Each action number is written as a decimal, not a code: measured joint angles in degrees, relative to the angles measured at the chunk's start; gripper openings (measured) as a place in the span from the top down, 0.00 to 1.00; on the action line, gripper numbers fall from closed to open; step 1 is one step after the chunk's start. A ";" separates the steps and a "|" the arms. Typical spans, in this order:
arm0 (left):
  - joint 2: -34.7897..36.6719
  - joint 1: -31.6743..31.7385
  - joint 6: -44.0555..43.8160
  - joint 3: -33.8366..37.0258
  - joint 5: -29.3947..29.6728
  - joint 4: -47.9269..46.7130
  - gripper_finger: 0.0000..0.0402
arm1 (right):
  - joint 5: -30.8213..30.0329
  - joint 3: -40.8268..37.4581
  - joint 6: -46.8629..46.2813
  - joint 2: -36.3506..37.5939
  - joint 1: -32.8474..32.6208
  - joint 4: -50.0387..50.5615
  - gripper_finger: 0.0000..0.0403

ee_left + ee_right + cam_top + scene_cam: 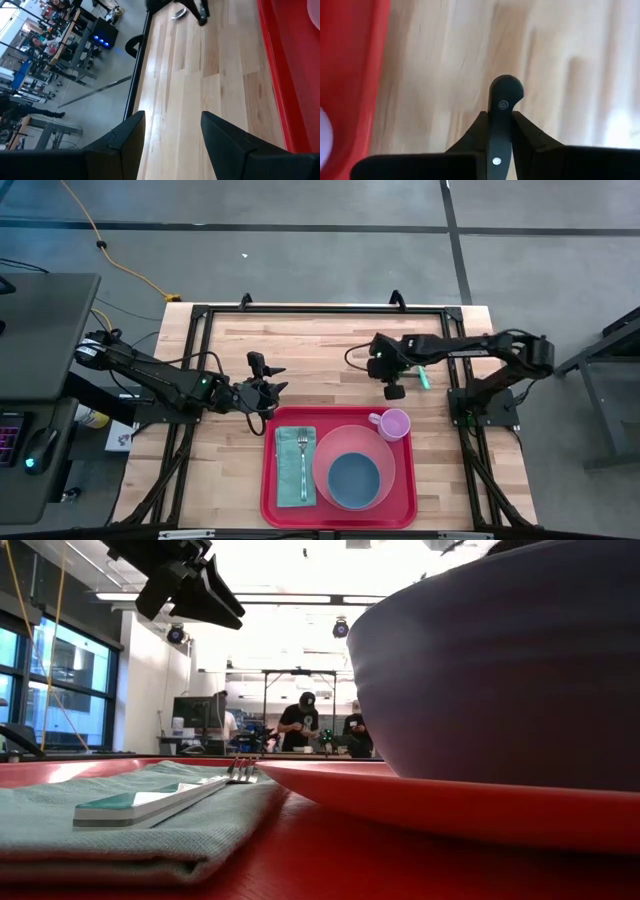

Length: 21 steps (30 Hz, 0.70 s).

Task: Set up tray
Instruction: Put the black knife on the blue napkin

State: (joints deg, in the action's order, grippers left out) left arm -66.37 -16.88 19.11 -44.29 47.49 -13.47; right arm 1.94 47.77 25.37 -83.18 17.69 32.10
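I work in a robotics lab: my wooden bench (330, 350) stands on a grey concrete floor (300, 250), with other framed workstations (75, 30), monitors (190, 712) and standing people (300, 725) under bright ceiling lights (230, 598) behind.

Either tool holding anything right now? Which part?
Only the right one is. The right tool is shut on a dark riveted handle above bare table; the left tool is open and empty.

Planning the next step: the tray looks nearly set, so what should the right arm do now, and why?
Probably move the right gripper to the tray and set down its utensil. Its jaws are shut on a dark riveted handle, above bare wood beside the purple cup, and napkin, fork, plate and bowl are already placed.
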 joint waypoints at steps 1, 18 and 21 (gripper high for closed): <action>0.00 0.00 -0.14 0.00 0.02 0.00 0.44 | 0.11 0.00 -0.33 1.20 0.00 -1.04 0.93; 0.00 0.00 -1.22 0.00 -0.46 0.04 0.44 | 14.41 2.21 -8.24 15.69 -4.51 -25.68 0.93; 0.00 0.00 -1.46 0.00 -0.46 0.04 0.44 | 12.73 7.59 -5.76 14.96 -7.59 -19.55 0.93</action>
State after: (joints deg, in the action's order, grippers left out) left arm -66.37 -16.88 17.65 -44.29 47.02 -13.43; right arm 14.67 55.36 19.61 -68.22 10.10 12.55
